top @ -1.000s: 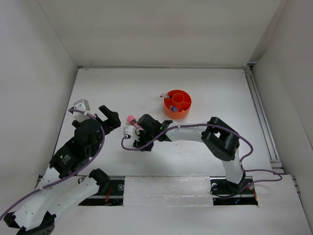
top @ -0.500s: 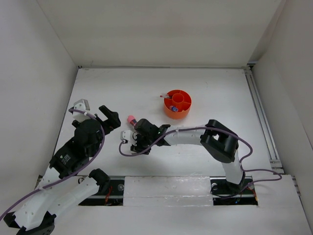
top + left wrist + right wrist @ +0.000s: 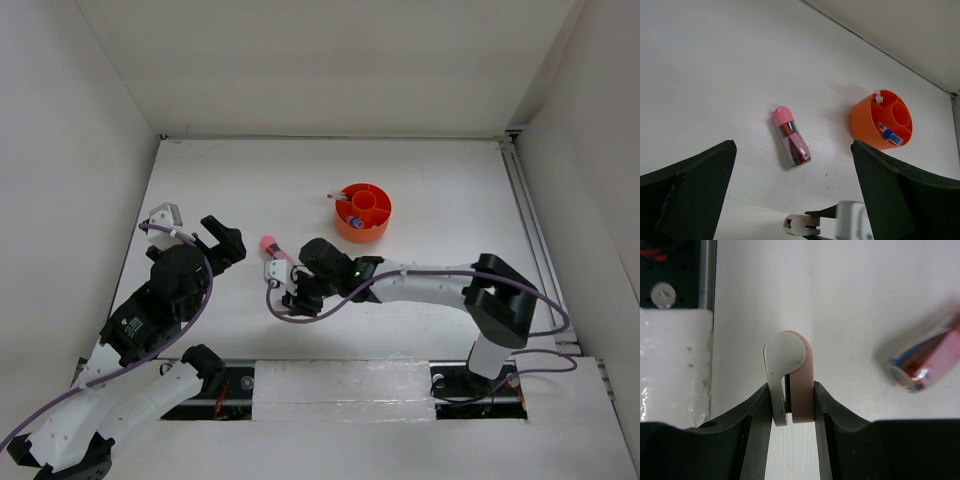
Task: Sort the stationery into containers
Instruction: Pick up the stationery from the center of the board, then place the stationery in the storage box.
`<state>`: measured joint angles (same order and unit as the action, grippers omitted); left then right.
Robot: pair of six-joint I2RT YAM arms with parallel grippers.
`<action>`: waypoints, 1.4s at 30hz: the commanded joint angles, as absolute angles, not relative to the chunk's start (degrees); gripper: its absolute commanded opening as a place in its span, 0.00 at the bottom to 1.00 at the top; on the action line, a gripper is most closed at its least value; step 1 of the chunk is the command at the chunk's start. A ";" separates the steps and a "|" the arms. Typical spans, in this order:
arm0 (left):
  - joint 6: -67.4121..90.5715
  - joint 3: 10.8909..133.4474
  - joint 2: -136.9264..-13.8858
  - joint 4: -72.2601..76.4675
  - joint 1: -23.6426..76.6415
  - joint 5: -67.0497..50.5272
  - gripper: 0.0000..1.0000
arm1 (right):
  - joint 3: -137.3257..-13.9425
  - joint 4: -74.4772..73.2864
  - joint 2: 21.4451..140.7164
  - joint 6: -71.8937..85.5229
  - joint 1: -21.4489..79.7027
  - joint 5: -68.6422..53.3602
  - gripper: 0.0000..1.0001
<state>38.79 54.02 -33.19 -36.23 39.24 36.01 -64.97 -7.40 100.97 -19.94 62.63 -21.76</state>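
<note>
My right gripper [image 3: 287,278] is shut on the white-and-pink stapler-like piece [image 3: 789,374], which sticks out past the fingertips [image 3: 756,412]. The piece also shows in the top view [image 3: 272,270] and the left wrist view [image 3: 802,225]. The pink-capped clear tube [image 3: 274,248] lies on the table just beyond it, and appears in the left wrist view [image 3: 791,143] and the right wrist view [image 3: 929,361]. The orange organizer tub [image 3: 377,226] stands further back right, with a blue-capped bottle [image 3: 888,135] and a red pen [image 3: 336,197] in it. My left gripper [image 3: 227,238] is open and empty, left of the tube.
The table's near edge has a dark rail [image 3: 707,270] and a white strip [image 3: 670,365] close to my right gripper. White walls enclose the table on three sides. A purple cable [image 3: 300,315] hangs from the right arm.
My right arm has stretched out, its elbow swinging right. The gripper moved left and nearer with the stapler-like piece, then back right. The left arm and tube have not moved.
</note>
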 commanded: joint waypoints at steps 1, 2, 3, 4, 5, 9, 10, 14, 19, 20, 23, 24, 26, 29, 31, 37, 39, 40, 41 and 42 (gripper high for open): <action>38.50 53.88 -32.78 -34.89 39.02 36.47 0.99 | -63.29 2.01 92.22 -17.14 59.25 -26.71 0.00; 38.50 53.88 -32.78 -34.89 39.02 36.47 0.99 | -62.59 3.50 90.81 -16.27 58.37 -26.72 0.00; 38.50 53.88 -32.78 -34.89 39.02 36.47 0.99 | -61.27 4.30 89.57 -15.56 56.71 -26.20 0.00; 38.50 53.88 -32.78 -34.89 39.02 36.47 0.99 | -60.48 5.35 86.86 -13.99 55.73 -24.97 0.00; 38.50 53.88 -32.78 -34.89 39.02 36.47 0.99 | -59.77 6.93 85.53 -13.28 54.68 -23.66 0.00; 38.50 53.88 -32.78 -35.42 39.02 36.47 0.99 | -57.31 8.26 79.29 -8.01 47.65 -8.41 0.00; 38.50 53.88 -32.78 -35.42 39.02 36.47 0.99 | -57.30 8.26 78.23 -7.39 45.11 -5.30 0.00; 38.50 53.88 -32.78 -35.42 39.02 36.47 0.99 | -60.18 3.27 74.27 -6.77 40.70 8.41 0.00; 38.50 53.88 -32.78 -35.42 39.02 36.47 0.99 | -66.17 -7.53 76.46 -4.05 37.19 28.45 0.00; 38.50 53.88 -32.78 -35.42 39.02 36.47 0.99 | -67.05 -8.69 77.07 -3.43 35.26 32.48 0.00; 38.50 53.88 -32.78 -35.42 39.02 36.47 0.99 | -70.57 -14.65 80.41 -0.09 31.75 36.39 0.00; 38.50 53.88 -32.78 -35.42 39.02 36.47 0.99 | -71.97 -15.81 81.20 0.70 30.86 37.08 0.00; 38.50 53.88 -32.78 -35.42 39.02 36.47 0.99 | -72.85 -17.74 83.66 1.23 30.32 37.96 0.00; 38.50 53.88 -32.78 -35.42 39.02 36.47 0.99 | -75.84 -20.56 87.88 1.23 29.53 39.20 0.00; 38.50 53.88 -32.78 -34.89 39.02 36.47 0.99 | -77.86 -22.85 89.64 1.23 29.53 39.20 0.00; 38.50 53.88 -33.31 -34.89 39.02 36.47 0.99 | -80.59 -24.16 92.80 -0.09 29.53 39.90 0.00; 38.50 53.88 -33.31 -34.89 39.02 36.47 0.99 | -82.61 -24.95 94.38 -1.66 29.53 39.21 0.00; 37.97 53.88 -33.31 -34.89 39.02 36.47 0.99 | -83.31 -26.18 95.00 -1.67 29.53 39.20 0.00; 37.97 53.88 -33.31 -34.89 39.02 36.47 0.99 | -84.10 -26.19 95.62 -2.28 29.53 38.33 0.00; 37.97 53.88 -33.83 -34.89 39.02 36.47 0.99 | -84.81 -26.71 96.15 -2.29 29.53 37.54 0.00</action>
